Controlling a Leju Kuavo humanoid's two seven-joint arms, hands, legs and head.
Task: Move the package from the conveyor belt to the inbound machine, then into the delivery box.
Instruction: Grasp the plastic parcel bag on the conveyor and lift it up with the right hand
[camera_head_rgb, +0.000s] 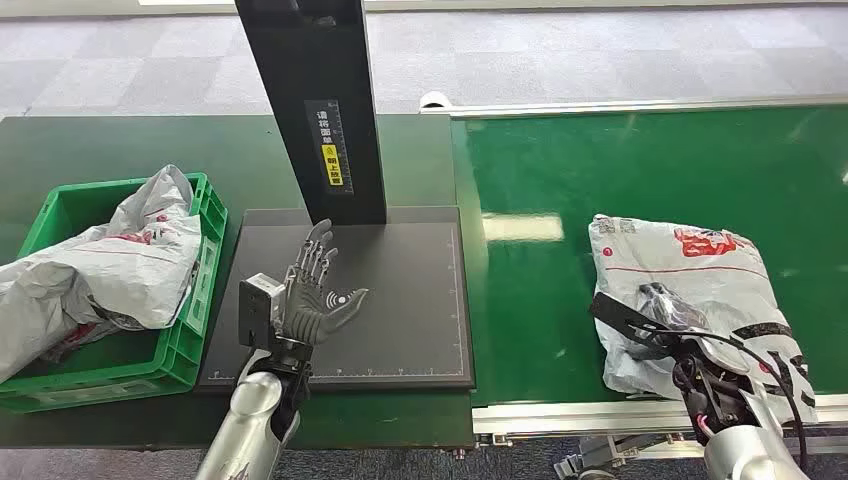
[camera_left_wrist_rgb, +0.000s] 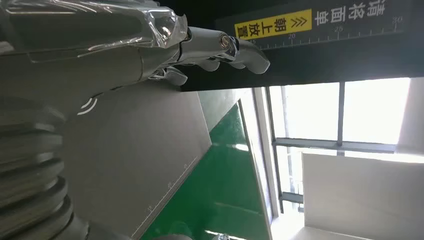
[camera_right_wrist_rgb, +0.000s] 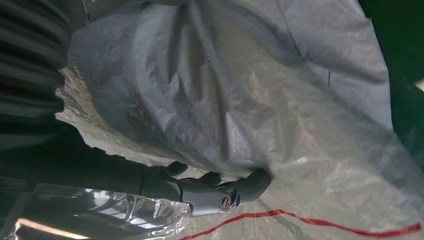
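Only the post's yellow label (camera_head_rgb: 331, 164) reads 朝上放置; package (camera_head_rgb: 690, 290) print illegible.

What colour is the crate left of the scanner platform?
Bright green crate, clearest in the head view.

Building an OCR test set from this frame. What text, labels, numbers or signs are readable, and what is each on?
"朝上放置" with chevrons: yellow label on the black post of the inbound machine.
"请将面单": white characters beside that label.
"20", "25", "30": white ruler scale below them.
Red print on the grey package on the conveyor belt: too blurred to read.
Red print on the bags in the green delivery box: unreadable.
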